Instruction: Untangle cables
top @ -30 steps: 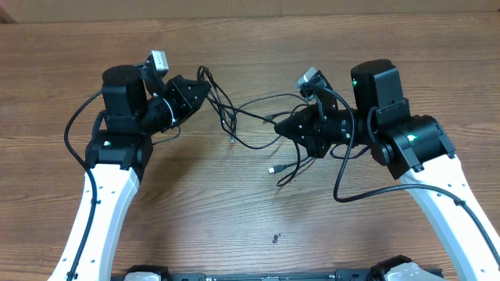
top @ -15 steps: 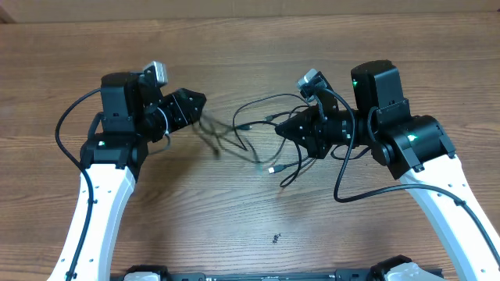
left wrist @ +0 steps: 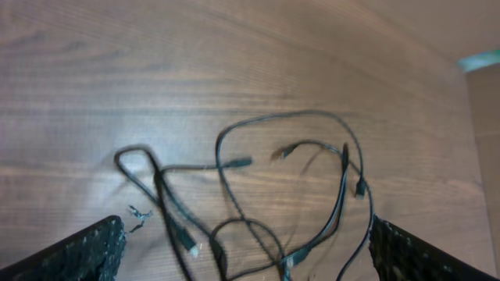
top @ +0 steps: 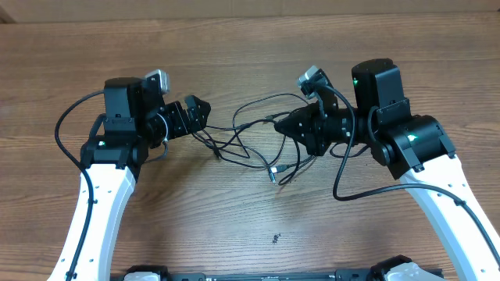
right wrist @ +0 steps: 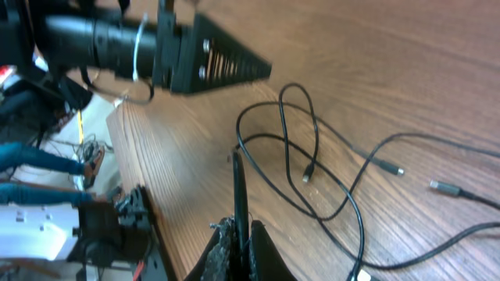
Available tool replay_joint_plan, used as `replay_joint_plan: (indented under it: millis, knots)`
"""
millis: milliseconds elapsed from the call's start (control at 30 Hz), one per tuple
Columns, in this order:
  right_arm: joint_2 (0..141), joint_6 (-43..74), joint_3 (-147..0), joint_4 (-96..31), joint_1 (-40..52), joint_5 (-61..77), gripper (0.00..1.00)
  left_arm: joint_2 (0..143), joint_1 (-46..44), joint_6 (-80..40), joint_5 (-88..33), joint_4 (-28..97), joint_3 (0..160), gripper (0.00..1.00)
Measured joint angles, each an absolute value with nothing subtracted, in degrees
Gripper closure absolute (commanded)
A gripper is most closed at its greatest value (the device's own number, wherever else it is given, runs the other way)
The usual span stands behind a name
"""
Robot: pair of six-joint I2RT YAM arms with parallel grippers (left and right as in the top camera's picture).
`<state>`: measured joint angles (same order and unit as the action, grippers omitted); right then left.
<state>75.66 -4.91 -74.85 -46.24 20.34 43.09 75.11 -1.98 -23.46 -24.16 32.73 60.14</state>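
We see a broad wooden table [top: 250, 47] from above, with two white-and-black arms reaching in from the near side. The cables [left wrist: 234, 163] lie on the wood between them.

The left gripper [top: 200, 114] hangs just beside the tangle's left end. Its fingers are spread wide and hold nothing. The right gripper [right wrist: 238, 238] is at the tangle's right end, pinched closed on one black strand that rises straight from its fingertips.

The cables form several thin black loops that cross each other. A few small plug ends [top: 271, 174] point outward, some of them silver-tipped.

We judge the work to be mid-way. One strand is anchored on the right and the loops are loosened but not separated. The next move likely calls for the left gripper to close on a different strand and draw it leftward, away from the anchor.

There is plenty of bare wood in front of the tangle and to its left. The far table edge lies well behind it. The right arm's own thick cord [top: 344, 176] droops near the loops and could snag.
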Motion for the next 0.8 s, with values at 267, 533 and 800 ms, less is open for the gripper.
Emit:
replay_joint_plan:
  millis: [267,533,800]
  knots:
    - [75.66,6.44,-74.85,-35.57,20.29,43.20,0.96,75.11,-1.98,-19.64,-23.86,39.51,60.14,0.00]
    - [75.66,17.85,-74.63,-21.71,20.27,48.18,0.96,75.11,-1.98,-18.00,-23.73,43.18,60.14,0.00]
    - [75.37,31.24,-74.41,-1.06,20.27,50.92,0.96,75.11,-1.98,-17.91,-23.73,43.68,60.14,0.00]
